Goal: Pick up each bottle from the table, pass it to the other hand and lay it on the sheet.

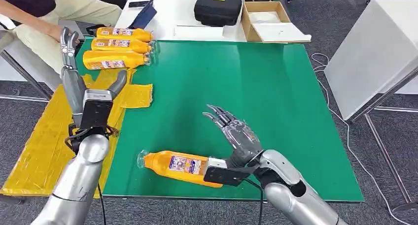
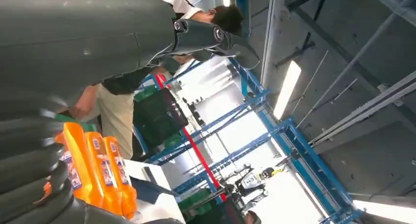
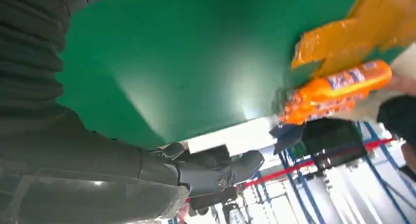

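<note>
One orange bottle point(image 1: 177, 166) lies on its side near the front edge of the green table point(image 1: 246, 77), clear cap to the left. My right hand point(image 1: 234, 129) is open just right of and above it, fingers spread and empty; its wrist is held higher than the bottle, not touching it. In the right wrist view the right hand point(image 3: 211, 172) holds nothing. Three more orange bottles point(image 1: 118, 45) lie side by side at the far left corner, by the yellow sheet point(image 1: 49, 136). My left hand point(image 1: 74, 72) is raised over the sheet, open and empty, fingers pointing up near those bottles point(image 2: 93, 170).
A person point(image 1: 44, 18) sits at the far left, a hand close to my left fingers. Behind the green table stand a black case point(image 1: 218, 7), an open cardboard box point(image 1: 268, 20) and a dark tablet point(image 1: 144, 16). A white table point(image 1: 369, 48) stands to the right.
</note>
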Available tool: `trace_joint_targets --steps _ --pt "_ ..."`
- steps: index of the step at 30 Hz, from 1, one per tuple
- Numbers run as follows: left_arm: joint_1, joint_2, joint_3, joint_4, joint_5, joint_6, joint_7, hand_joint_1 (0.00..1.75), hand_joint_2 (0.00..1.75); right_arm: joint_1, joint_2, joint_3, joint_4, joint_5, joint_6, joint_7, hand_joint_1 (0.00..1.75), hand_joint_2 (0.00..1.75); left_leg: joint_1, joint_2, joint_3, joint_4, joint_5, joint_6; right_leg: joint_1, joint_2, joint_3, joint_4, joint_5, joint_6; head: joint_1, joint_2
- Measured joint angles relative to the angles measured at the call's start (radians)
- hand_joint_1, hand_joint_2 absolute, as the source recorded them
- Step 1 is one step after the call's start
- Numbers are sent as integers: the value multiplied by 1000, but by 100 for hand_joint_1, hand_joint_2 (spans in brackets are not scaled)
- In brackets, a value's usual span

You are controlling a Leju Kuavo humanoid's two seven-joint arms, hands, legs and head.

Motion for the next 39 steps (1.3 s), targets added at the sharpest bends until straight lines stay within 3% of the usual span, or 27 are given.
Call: trace_joint_targets --steps 8,20,26,39 --pt "-8 -18 0 23 -2 0 2 0 175 -78 69 107 113 -16 -2 -4 0 175 1 0 0 0 0 0 0 0 0 0 0 0 0 0" --pt "-37 -32 1 66 -8 -2 18 0 175 -89 159 208 213 20 -107 -44 0 175 0 0 0 0 0 0 0 0 0 0 0 0 0 0" --pt "-36 -32 16 75 -10 -2 25 0 175 -54 163 210 223 71 -189 -18 0 175 0 0 0 0 0 0 0 0 0 0 0 0 0 0" --pt "-36 -32 44 107 -3 -3 27 0 175 26 159 161 249 165 -245 41 0 175 0 0 0 0 0 0 0 0 0 0 0 0 0 0"
